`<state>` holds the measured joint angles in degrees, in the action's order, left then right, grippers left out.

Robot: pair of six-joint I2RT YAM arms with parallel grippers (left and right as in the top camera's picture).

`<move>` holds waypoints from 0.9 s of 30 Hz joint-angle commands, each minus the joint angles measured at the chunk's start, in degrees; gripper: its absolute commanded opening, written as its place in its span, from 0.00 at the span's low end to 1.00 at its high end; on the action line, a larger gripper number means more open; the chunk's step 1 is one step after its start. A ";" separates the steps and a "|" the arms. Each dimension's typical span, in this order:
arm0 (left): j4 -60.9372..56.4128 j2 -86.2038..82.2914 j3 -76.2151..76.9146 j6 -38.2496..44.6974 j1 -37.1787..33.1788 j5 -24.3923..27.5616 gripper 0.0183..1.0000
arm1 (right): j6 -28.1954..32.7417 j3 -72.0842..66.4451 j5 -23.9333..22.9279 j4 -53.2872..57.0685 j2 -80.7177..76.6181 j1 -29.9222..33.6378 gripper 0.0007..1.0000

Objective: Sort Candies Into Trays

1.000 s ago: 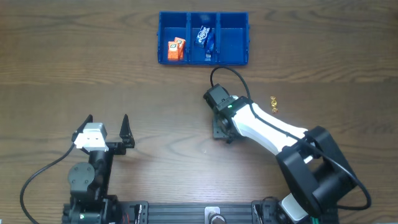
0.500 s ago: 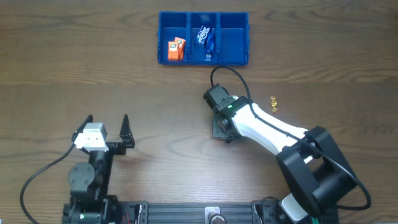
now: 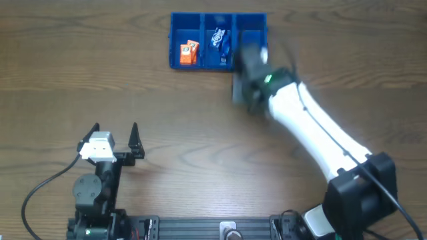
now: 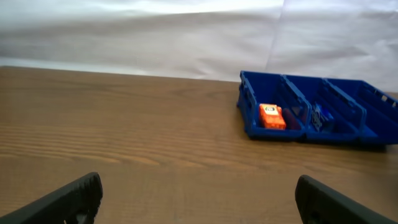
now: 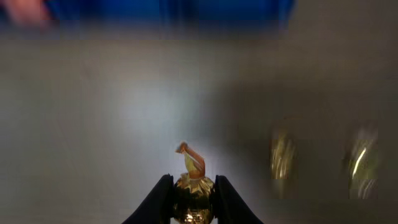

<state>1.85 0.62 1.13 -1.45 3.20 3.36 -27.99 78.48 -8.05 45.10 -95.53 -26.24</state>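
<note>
Gold candy [image 5: 191, 200] pinched in right fingers [image 5: 157, 200] | near blue tray [image 3: 173, 40]; left fingers [image 4: 71, 198] spread wide

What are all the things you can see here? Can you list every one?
tray: one, blue, three compartments, at the far side of the table
orange candies: two, orange, in the tray's left compartment
blue candy: one or maybe two, blue, in the middle compartment
held gold candy: one, gold, between the right gripper's fingers
loose gold candies: two, gold and blurry, lying on the table
table: one, brown wood, under everything
backdrop: one, white, behind the table
left gripper: one, black fingers, open, over bare table near its base
right gripper: one, shut on the held gold candy, close to the tray
</note>
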 commanded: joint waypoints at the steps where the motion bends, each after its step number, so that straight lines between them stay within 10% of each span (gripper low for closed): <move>1: 2.45 -0.37 -0.81 0.20 -0.20 0.57 1.00 | 8.57 17.40 -3.87 -2.32 -9.97 6.36 0.18; 18: 2.45 -0.37 -0.81 0.20 -0.20 0.57 1.00 | 9.03 27.74 -2.19 -8.87 -26.93 9.44 0.19; 23: 2.45 -0.37 -0.81 0.20 -0.20 0.57 1.00 | 10.16 27.71 -2.19 -8.70 -26.97 9.42 0.54; 27: 2.45 -0.37 -0.81 0.20 -0.20 0.57 1.00 | 12.55 27.71 -2.21 -8.35 -26.93 9.38 0.61</move>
<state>1.85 0.62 1.13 -1.45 3.20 3.36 -18.28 105.12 -9.87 36.42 -122.56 -16.93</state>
